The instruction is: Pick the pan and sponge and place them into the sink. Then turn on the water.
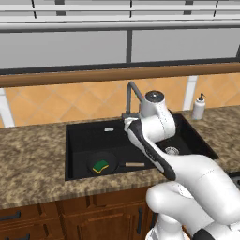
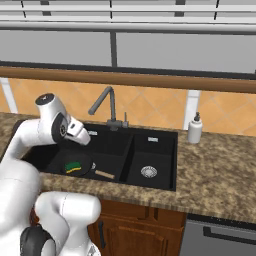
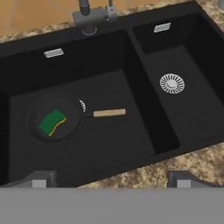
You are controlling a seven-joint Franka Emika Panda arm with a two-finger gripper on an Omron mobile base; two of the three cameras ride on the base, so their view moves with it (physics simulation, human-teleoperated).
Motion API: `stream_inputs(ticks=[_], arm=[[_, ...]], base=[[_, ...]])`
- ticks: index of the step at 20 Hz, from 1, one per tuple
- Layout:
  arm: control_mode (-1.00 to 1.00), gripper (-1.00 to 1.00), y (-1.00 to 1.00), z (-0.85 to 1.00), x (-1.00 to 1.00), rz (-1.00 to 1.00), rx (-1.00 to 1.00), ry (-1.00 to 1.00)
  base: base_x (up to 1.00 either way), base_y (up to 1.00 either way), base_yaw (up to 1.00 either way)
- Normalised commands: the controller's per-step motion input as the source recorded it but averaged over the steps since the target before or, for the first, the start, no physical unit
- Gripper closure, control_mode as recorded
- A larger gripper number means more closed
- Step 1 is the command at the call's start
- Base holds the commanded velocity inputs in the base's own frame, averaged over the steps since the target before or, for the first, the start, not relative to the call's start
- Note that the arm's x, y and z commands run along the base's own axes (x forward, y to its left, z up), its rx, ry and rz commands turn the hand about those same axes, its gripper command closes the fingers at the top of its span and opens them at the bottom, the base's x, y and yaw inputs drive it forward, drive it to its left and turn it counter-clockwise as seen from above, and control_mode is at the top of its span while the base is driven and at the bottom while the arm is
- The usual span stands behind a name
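Note:
The black sink has a wide and a narrow basin. In the wide basin lies the round black pan, its tan handle pointing toward the divider. The green and yellow sponge rests inside the pan. My gripper hangs open above the sink's front edge with nothing between its fingers. No water is in view at the dark gooseneck faucet.
A silver drain sits in the narrow basin. A white soap dispenser stands on the granite counter right of the sink. The faucet's base rises behind the wide basin, against the tiled wall.

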Motion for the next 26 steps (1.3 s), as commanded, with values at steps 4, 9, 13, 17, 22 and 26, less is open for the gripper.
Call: stream_inputs(ticks=[4, 9, 13, 17, 22, 26], arm=[[-1.00, -1.00, -0.83, 0.27, 0.00, 0.21, 0.00, -0.06], [-1.00, -1.00, -0.81, 0.09, 0.04, 0.27, 0.00, -0.09], [-1.00, -1.00, -0.62, 0.00, 0.21, 0.30, 0.00, -0.17], [-1.00, -1.00, -0.60, 0.17, 0.31, 0.23, 0.00, -0.22], [-1.00, -1.00, -0.26, 0.05, 0.53, 0.07, 0.00, -0.23], [-1.00, -1.00, -0.19, 0.01, 0.57, 0.03, 0.02, -0.22]], base=[[0.00, 0.00, 0.00], [0.00, 0.00, 0.00], [0.00, 0.00, 0.00], [0.00, 0.00, 0.00], [0.00, 0.00, 0.00], [0.00, 0.00, 0.00]])
